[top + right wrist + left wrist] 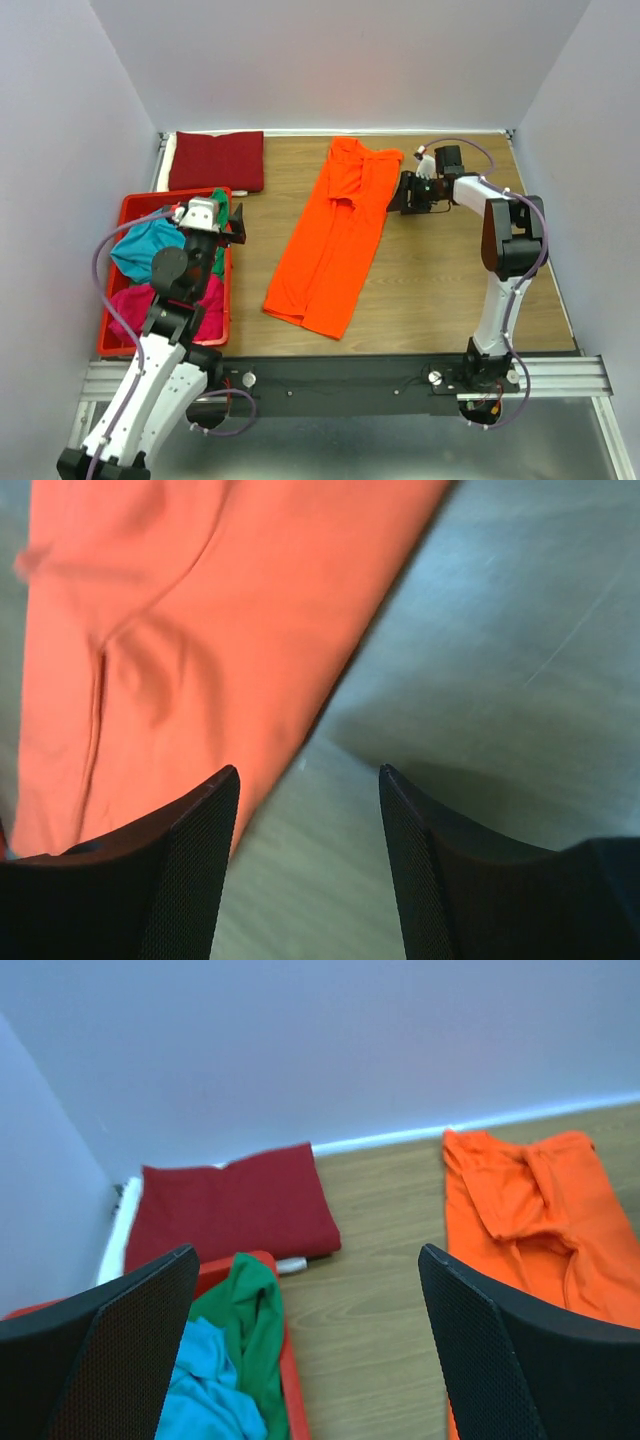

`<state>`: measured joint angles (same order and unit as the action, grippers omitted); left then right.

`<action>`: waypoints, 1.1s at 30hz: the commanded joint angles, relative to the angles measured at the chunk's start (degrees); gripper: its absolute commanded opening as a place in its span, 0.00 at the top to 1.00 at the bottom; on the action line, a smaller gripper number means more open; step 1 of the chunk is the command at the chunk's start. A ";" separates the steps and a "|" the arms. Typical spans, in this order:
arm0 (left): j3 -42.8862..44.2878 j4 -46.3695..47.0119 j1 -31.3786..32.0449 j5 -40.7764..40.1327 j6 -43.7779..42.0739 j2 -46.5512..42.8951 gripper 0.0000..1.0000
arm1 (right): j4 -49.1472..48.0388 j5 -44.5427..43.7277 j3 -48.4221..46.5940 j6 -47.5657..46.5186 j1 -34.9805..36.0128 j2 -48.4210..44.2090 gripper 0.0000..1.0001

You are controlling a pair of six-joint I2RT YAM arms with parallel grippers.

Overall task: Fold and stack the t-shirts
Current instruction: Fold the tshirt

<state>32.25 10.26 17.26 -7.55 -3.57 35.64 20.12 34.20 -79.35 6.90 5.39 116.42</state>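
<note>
Folding orange tee [335,240] R of crate [150,199]; dark-red tee [217,160] done behind it, 3 tees [140,250] inside pending. My L claw [238,224], R claw [401,195] open, empty.

no readable text, labels or signs

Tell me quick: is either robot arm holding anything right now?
Left gripper: open, holding nothing.
Right gripper: open, holding nothing.
</note>
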 commanded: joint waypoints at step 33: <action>-3.69 7.40 0.32 25.73 -5.04 -1.19 0.09 | 9.84 -10.73 -19.96 -0.46 -13.03 16.03 0.70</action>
<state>29.43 15.25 17.28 7.55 -7.57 32.51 19.77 27.11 -95.42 15.05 -4.71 129.58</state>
